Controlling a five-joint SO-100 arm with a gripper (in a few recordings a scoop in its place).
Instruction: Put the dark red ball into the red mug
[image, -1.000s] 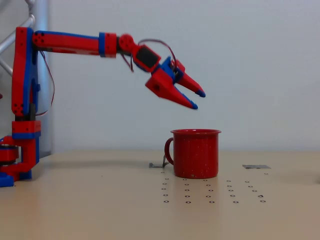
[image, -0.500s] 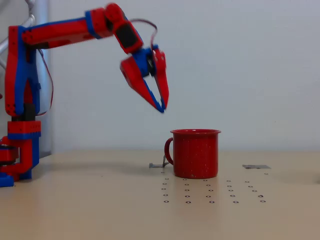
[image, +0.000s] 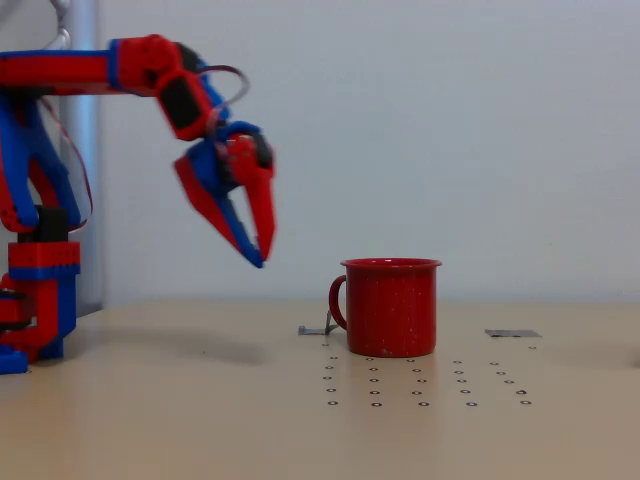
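Beige table (image: 200, 420) with small holes, pale wall, red mug (image: 390, 307), gripper (image: 260, 255) fingertips pressed together, empty

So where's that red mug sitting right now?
In the fixed view the red mug stands upright on the table, right of centre, handle facing left, with the claw hanging up to its left.

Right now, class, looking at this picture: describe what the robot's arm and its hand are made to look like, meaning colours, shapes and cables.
The arm is built of bright red blocky segments joined by blue parts, with black patches at the joints. The hand has two long tapering fingers, red with blue edging and blue tips. A thin dark cable loops above the wrist, and another hangs beside the upright column at the left.
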